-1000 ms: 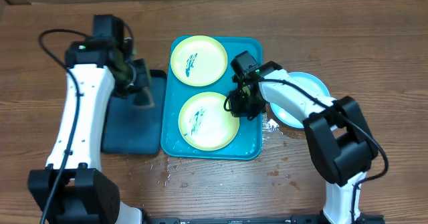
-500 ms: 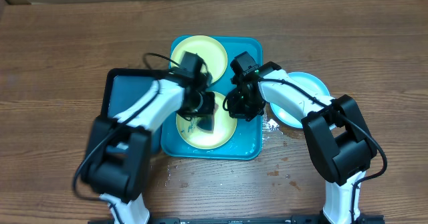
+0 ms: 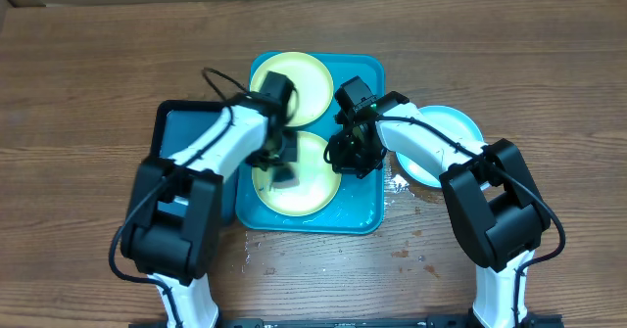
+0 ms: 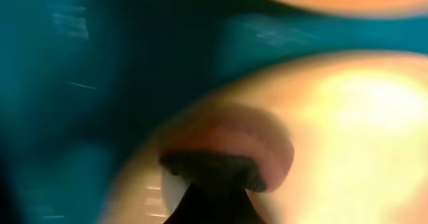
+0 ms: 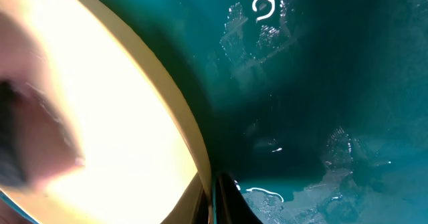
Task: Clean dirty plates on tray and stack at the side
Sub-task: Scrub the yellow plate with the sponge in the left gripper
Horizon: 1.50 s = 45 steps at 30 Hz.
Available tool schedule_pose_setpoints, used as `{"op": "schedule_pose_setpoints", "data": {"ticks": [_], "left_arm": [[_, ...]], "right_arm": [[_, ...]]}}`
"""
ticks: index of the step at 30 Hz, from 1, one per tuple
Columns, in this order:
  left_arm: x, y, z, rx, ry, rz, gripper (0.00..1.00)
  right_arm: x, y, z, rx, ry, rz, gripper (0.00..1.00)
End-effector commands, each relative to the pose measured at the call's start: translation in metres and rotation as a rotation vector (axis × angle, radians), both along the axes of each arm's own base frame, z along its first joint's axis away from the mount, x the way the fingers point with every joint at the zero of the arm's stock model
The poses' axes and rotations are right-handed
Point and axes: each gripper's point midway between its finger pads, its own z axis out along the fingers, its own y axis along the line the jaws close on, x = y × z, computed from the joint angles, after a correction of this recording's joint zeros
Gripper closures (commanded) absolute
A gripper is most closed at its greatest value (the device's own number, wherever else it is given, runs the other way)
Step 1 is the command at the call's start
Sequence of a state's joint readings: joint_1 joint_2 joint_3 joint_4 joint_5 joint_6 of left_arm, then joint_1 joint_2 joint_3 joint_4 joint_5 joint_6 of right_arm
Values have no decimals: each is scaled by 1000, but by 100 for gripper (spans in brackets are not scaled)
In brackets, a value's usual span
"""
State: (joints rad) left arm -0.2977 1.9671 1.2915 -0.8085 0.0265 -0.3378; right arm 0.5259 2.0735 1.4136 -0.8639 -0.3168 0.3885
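One light blue plate (image 3: 460, 127) sits at 3 o'clock off the tray (image 3: 362, 212); two yellow-green plates (image 3: 315, 78) aren't stacked yet. Your left gripper (image 3: 277, 164) and right gripper (image 3: 351, 160), fingers together, are at the near plate (image 3: 313, 193).

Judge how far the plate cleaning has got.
Looks done: the light blue plate lies off the tray, beside it. In hand: the right tool pinches the rim of the near plate while the left tool presses a dark wiper on it. Left: the far plate, then stacking.
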Motion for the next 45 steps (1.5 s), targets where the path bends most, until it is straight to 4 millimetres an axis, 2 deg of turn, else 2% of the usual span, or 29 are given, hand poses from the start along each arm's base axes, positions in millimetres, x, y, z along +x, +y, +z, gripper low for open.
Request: {"op": "schedule_pose_setpoints", "data": {"ticks": [1,4,7,13,16,19,25,28,31,35,40,45], "left_arm": [[-2,73,-25,233,50,75,96],[-7,67,-26,167,83,48,96],[-12,46,-28,54,113,-17,96],[-16,-31,-15,-347,97,-242,96],[-12,-57,-7,-464,56,-289,96],[-13,-67,-6,-480,49,-308,96],[-29,-77,-5,-485,98,-330,93],[-39,-72,-9,-442,145,-317,93],[-45,-55,-16,-340,191,-248,96],[-58,-12,-24,-93,263,-133,96],[-60,64,-18,348,247,7,96],[-49,93,-3,538,177,78,96]], "right_arm": [[0,-11,-11,-48,15,-16,93],[0,-11,-11,-49,15,-16,94],[0,-11,-11,-49,15,-16,94],[0,-11,-11,-49,15,-16,94],[0,-11,-11,-49,15,-16,94],[-1,-12,-11,-50,18,-16,94],[-2,-12,-11,-53,23,-16,94],[-3,-13,-11,-54,24,-16,94],[-3,-13,-11,-54,25,-16,94],[-3,-13,-11,-54,25,-17,95],[-3,-13,-11,-54,24,-17,95],[-3,-13,-11,-54,24,-17,95]]}}
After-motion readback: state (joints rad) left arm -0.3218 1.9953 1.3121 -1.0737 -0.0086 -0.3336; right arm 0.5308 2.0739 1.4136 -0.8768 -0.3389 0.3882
